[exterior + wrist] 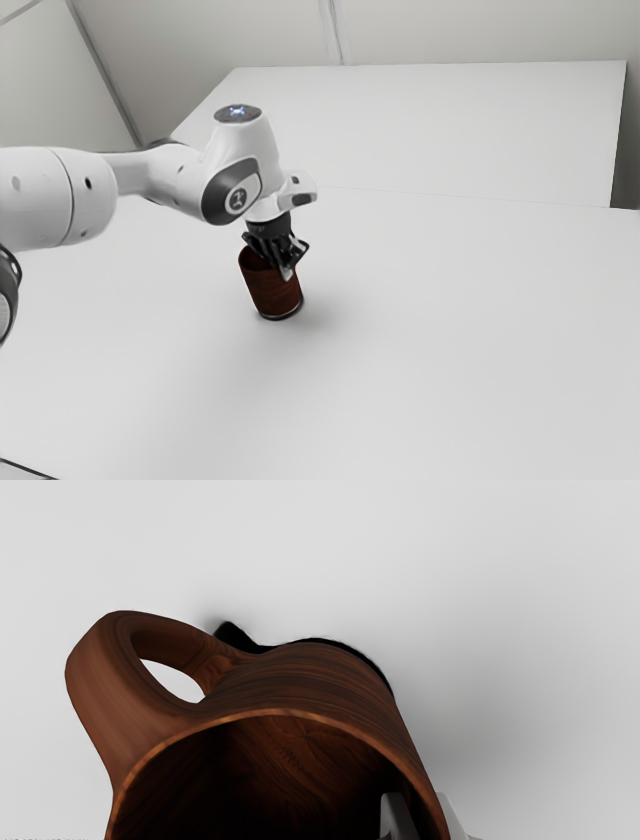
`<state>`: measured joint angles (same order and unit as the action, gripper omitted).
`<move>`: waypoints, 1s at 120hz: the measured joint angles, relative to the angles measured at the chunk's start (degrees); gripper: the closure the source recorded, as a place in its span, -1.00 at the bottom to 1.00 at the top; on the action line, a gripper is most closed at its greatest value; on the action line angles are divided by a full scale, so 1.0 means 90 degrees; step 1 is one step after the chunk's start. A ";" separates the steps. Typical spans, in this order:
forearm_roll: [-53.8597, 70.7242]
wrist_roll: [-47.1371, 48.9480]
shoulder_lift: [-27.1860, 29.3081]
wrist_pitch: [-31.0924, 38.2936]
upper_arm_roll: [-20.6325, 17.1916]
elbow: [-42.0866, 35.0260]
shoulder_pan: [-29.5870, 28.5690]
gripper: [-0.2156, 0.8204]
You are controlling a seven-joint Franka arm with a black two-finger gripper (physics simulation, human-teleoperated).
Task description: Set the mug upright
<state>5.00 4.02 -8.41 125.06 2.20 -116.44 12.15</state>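
The mug [274, 292] stands on the near white table [450, 330], left of the exterior view's middle, its mouth facing up. The gripper [285, 268] is clenched on its wall, one finger [392, 815] inside, the other outside; the rest of the interior is partly dark. Farther off stands a pale wall [460, 30].

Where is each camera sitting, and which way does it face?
Exterior view: beside the arm, looking down across the white table; the arm reaches in from the exterior view's left.
Wrist view: above the jaws, looking past their tips at the wood-grained mug and the table.
Both share: mug, table, jaws.
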 joint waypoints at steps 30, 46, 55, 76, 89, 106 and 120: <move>-0.0114 0.0316 0.0037 0.0273 -0.0007 -0.0072 0.0000 0.18; -0.0132 0.0430 0.0338 0.0290 -0.0012 -0.0072 -0.0037 -0.16; -0.0136 0.0482 0.0567 0.0205 -0.0061 -0.0072 -0.0066 -0.27; -0.0141 0.0484 0.0798 -0.0162 -0.0096 0.0339 0.0066 -0.43; -0.0143 0.0289 0.0686 -0.0740 -0.0029 0.1322 0.0177 -0.47; -0.0145 -0.0013 0.0430 -0.1733 0.0149 0.2593 0.0017 -0.51; -0.0161 -0.0255 0.0475 -0.2304 0.0199 0.2835 -0.0313 -0.53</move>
<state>3.55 1.73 -4.14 104.32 3.99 -90.92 9.33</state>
